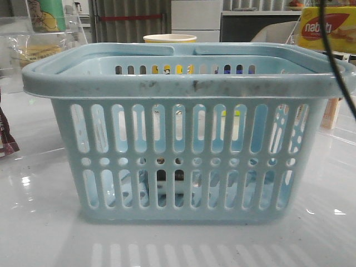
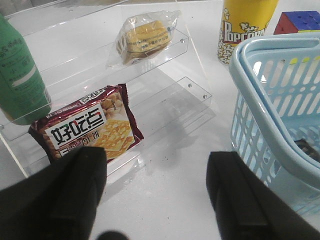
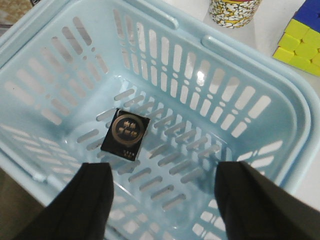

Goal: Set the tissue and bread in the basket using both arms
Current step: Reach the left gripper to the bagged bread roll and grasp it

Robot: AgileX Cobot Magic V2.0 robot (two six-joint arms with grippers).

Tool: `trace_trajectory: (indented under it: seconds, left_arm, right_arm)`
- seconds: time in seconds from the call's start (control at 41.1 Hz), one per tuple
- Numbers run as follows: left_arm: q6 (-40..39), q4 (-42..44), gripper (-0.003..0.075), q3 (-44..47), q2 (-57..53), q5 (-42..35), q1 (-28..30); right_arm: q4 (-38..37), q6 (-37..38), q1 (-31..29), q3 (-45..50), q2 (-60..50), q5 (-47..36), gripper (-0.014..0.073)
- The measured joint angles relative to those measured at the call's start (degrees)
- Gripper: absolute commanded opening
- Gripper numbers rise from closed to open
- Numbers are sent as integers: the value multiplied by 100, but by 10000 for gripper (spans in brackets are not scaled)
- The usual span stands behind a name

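Note:
The pale blue basket fills the front view, and neither gripper shows there. A small dark tissue pack with a round emblem lies flat on the basket's floor. My right gripper hangs open above the basket's inside, nothing between its fingers, with the tissue just beyond one fingertip. The bread, golden in a crinkly clear bag, lies on an upper step of a clear shelf. My left gripper is open and empty over bare table, between that shelf and the basket's wall.
A dark red biscuit pack leans on the shelf's lower step beside a green bottle. A popcorn cup and a colour cube stand behind the basket. A yellow nabati box sits at the back right.

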Motion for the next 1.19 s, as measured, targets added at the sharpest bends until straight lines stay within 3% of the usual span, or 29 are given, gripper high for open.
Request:
trace_trajectory:
  seconds: [0.268,0.39,0.487,0.828,1.193]
  left_arm:
    - [0,0,503,-13,381,-244,0]
    - [11,0,553,-232,919,-426,0]
    - [32,0,594,-605,1492,-507,0]
    - [54,-30,593,-2232,3939,-642,0]
    - [54,-632,592,-3677,5991,-753,120]
  right_arm:
    - [0,-86,9,1589,-1646,-262,542]
    - [0,-86,9,2005,-2138,-276,542]
    - [0,-86,9,2097,-2295,-276,542]
    - [0,-89,9,2111,-2343,-276,542]
    - [0,-100,9,2111,-2343,-276,542]
